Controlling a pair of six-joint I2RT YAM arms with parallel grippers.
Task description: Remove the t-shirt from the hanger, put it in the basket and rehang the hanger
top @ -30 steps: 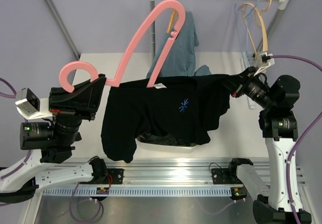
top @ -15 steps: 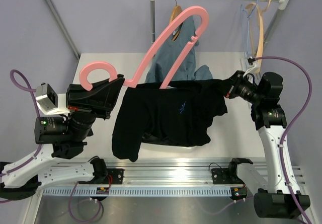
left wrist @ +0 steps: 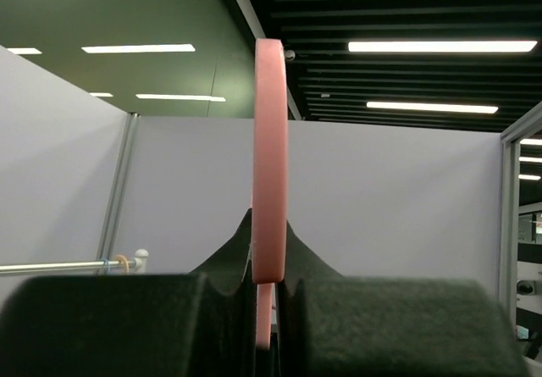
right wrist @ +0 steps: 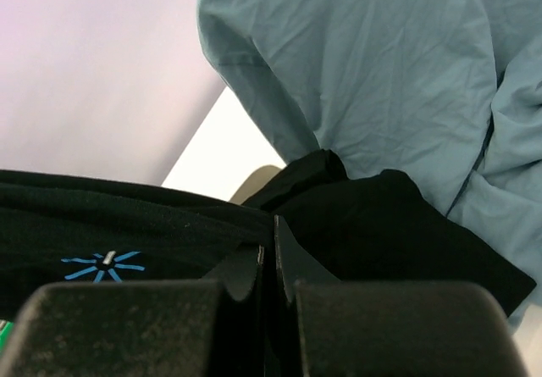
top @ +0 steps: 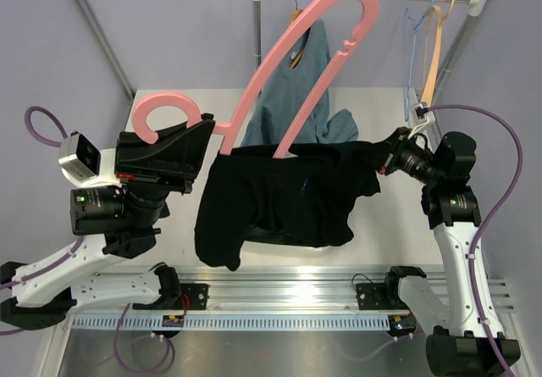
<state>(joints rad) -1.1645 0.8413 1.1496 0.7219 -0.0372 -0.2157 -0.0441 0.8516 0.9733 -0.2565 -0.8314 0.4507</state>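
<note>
Pinching pink hanger, left jaws; right jaws clamped on black t-shirt.

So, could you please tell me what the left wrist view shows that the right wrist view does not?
Only the left wrist view shows the pink hanger, edge-on, clamped in the left gripper, with ceiling lights behind. Only the right wrist view shows the black t-shirt pinched in the right gripper, its blue starburst mark, and the teal shirt behind. Both show a shut gripper and a pale wall.
</note>
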